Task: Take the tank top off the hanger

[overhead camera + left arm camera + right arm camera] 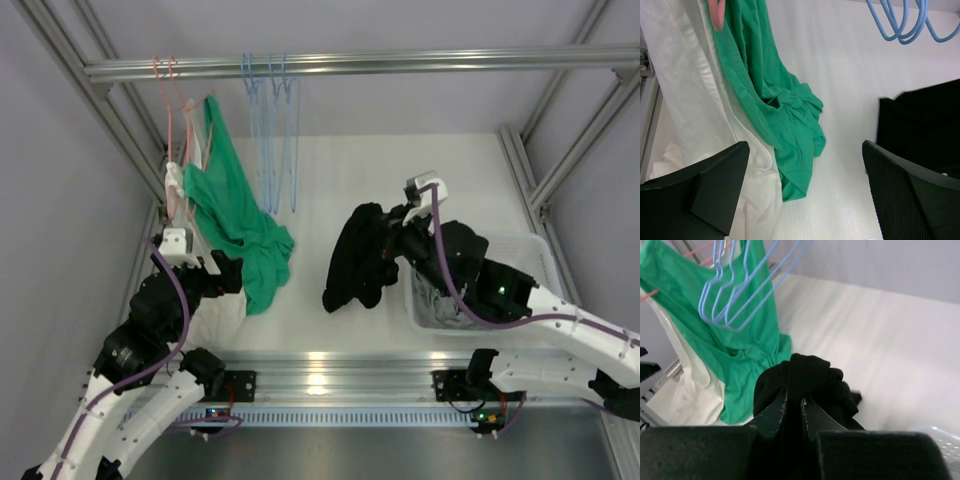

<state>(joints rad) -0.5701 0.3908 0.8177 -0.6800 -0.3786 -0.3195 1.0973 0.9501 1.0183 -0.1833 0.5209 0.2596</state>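
Left gripper [804,165] gapes wide on nothing by the white garment [218,310]; right gripper [794,402] is clamped on the bunched black tank top [360,255], already free of any hanger, beside the basket [530,250]; behind, a green top [235,215] hangs on its pink hanger [175,100]

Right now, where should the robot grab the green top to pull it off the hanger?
Probably the shoulder strap, just below the pink hanger. The green tank top hangs from there, and its bottom is bunched on the table, so tugging low would only stretch it. The open left fingers are nearest; come from the near left.
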